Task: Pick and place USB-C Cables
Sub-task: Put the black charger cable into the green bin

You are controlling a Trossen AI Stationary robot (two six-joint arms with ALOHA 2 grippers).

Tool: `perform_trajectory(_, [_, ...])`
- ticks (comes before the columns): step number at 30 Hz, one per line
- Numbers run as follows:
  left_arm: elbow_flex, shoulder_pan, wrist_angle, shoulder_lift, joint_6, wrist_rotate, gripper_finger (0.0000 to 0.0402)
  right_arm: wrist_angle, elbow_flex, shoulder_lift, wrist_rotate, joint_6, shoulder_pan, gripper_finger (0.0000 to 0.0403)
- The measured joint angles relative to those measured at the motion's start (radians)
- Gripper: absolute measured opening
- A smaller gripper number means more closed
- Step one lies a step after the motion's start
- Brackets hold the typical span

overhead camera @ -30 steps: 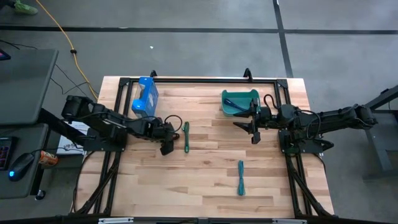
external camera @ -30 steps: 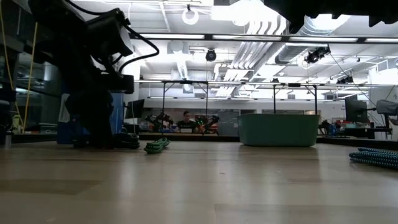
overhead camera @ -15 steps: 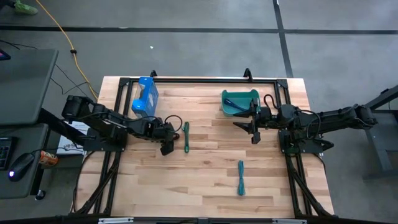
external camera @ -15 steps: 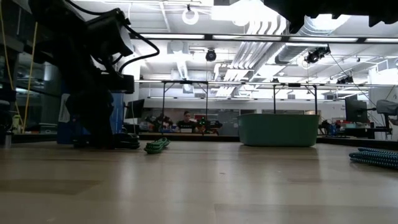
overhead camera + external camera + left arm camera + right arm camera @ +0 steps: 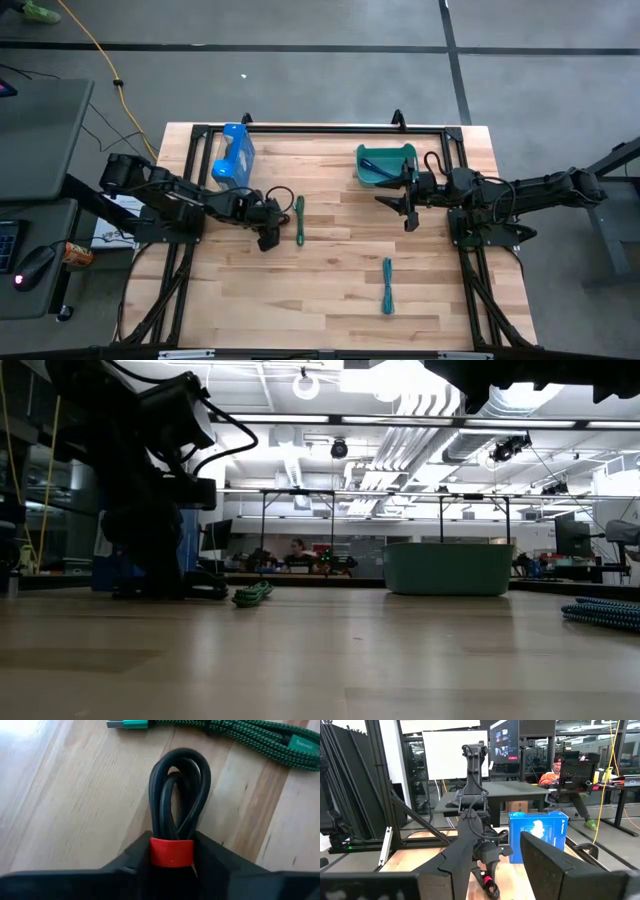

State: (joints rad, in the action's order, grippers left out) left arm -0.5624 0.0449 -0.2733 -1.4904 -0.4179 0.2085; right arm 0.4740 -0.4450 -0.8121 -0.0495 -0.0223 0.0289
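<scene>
The red-and-black USB-C cable bundle (image 5: 177, 805) lies on the wood at the left-middle of the table, and my left gripper (image 5: 268, 236) is down at the table, shut on it. The green cable (image 5: 299, 220) lies flat just right of that gripper and also shows in the left wrist view (image 5: 240, 735). Nearer the table's front edge lies the teal cable (image 5: 387, 285). My right gripper (image 5: 408, 208) hangs open above the table beside the teal bin (image 5: 385, 163), with nothing between its fingers (image 5: 455, 865). My left gripper pinches the bundle at its red band (image 5: 171, 852), one finger on each side. The fingers come from above, slanting toward the table's right. The black loop (image 5: 181, 775) sticks out past the fingertips and rests on the wood.
A bright blue box (image 5: 234, 155) stands at the far left of the table. The teal bin sits at the far right-middle, also in the low view (image 5: 447, 568). Black frame rails run along the table's edges. Bare wood lies between the green and teal cables.
My left gripper has closed its fingers onto the red-and-black bundle without shifting place. The bundle stays on the table.
</scene>
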Motion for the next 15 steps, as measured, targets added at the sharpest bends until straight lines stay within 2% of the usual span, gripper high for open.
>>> perform_trajectory(4, [0.003, 0.001, -0.013, 0.034, 0.014, -0.01, 0.0048, -0.003, 0.0, 0.0, 0.0, 0.0, 0.0, 0.0158])
perform_trajectory(7, [0.005, 0.001, -0.035, 0.064, 0.017, -0.02, 0.0026, -0.003, 0.0, 0.0, 0.0, 0.0, 0.0, 0.0158])
perform_trajectory(15, [0.006, 0.001, -0.027, 0.123, 0.046, -0.012, 0.0021, -0.006, 0.0, 0.0, 0.0, 0.0, 0.0, 0.0158])
